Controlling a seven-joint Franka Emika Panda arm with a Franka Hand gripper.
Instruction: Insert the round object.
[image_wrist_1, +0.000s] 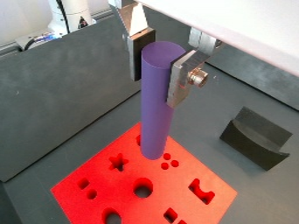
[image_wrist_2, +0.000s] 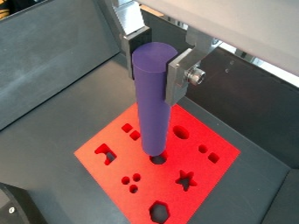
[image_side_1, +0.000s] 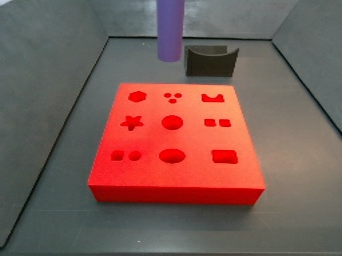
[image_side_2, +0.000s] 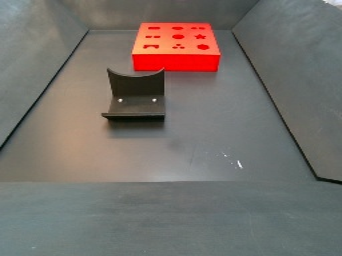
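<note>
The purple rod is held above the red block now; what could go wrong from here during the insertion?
1. The block has one large round hole and an oval one; the gripper might bring the purple rod down over the wrong one, or over the three small dots.
2. In a wrist view the rod's lower end hides the hole below, so slight misalignment could jam it on the rim.
3. The fingers grip only near the top; contact may tilt the rod.

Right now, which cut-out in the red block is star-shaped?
The five-pointed cut-out in the flat red block, beside the central round hole; it alone has spikes. The hand, above, grips the purple cylindrical rod.
</note>
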